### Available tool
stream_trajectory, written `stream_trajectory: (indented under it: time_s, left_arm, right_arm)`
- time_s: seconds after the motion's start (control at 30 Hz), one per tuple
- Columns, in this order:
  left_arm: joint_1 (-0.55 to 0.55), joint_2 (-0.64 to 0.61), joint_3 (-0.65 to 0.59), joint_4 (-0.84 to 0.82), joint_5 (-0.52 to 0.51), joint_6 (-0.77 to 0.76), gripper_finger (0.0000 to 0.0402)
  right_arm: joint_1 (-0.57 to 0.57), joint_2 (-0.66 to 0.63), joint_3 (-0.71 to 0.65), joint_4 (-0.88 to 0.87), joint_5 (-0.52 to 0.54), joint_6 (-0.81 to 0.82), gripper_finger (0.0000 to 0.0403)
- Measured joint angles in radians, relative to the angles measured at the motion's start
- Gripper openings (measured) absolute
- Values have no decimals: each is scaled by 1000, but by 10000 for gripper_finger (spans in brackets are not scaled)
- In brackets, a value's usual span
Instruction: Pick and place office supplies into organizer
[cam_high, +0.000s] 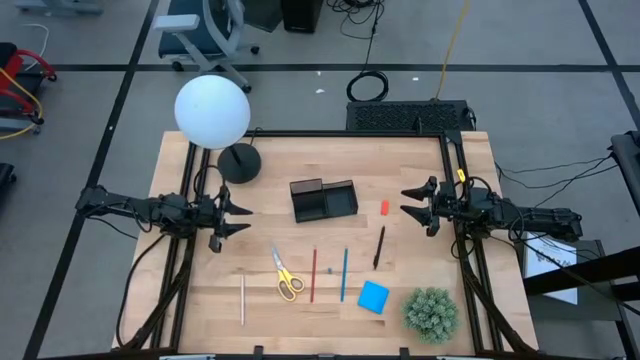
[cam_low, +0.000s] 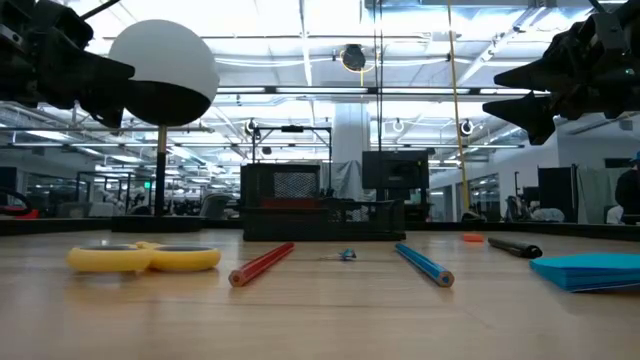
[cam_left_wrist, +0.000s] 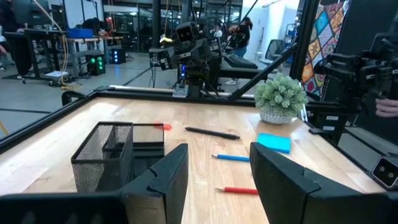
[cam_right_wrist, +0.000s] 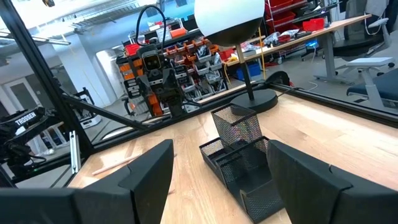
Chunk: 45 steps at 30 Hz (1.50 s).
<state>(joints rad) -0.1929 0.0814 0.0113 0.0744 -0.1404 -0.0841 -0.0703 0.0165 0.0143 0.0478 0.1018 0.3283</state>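
The black mesh organizer (cam_high: 323, 200) stands at mid-table, also seen in the left wrist view (cam_left_wrist: 118, 152) and the right wrist view (cam_right_wrist: 239, 158). A red eraser (cam_high: 384, 208) and a black pen (cam_high: 379, 246) lie to its right. Nearer the front lie yellow-handled scissors (cam_high: 286, 276), a red pencil (cam_high: 313, 275), a blue pencil (cam_high: 344, 275), a blue notepad (cam_high: 373, 297) and a pale wooden pencil (cam_high: 242, 299). My left gripper (cam_high: 240, 220) hovers open and level at the table's left. My right gripper (cam_high: 405, 202) hovers open at the right. Both are above the table and hold nothing.
A lamp with a white globe (cam_high: 213, 112) and round black base (cam_high: 239, 163) stands at the far left. A green spiky plant (cam_high: 431, 312) sits at the front right corner. A black frame (cam_high: 350, 134) runs along the table's edges.
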Motion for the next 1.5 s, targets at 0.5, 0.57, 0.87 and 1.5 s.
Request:
stream_trajectory:
  time_s: [0.5, 0.57, 0.87, 1.5]
  left_arm:
    - [0, 0, 0, 38, -38, -81, 170]
    - [0, 0, 0, 45, -65, -84, 170]
    - [0, 0, 0, 51, -128, -79, 170]
    - [9, 0, 0, 155, -271, -77, 170]
  right_arm:
    - [0, 0, 0, 117, 3, 28, 254]
    - [0, 0, 0, 120, 3, 27, 254]
    - [0, 0, 0, 120, 29, 27, 254]
    - [0, 0, 0, 111, 23, -2, 254]
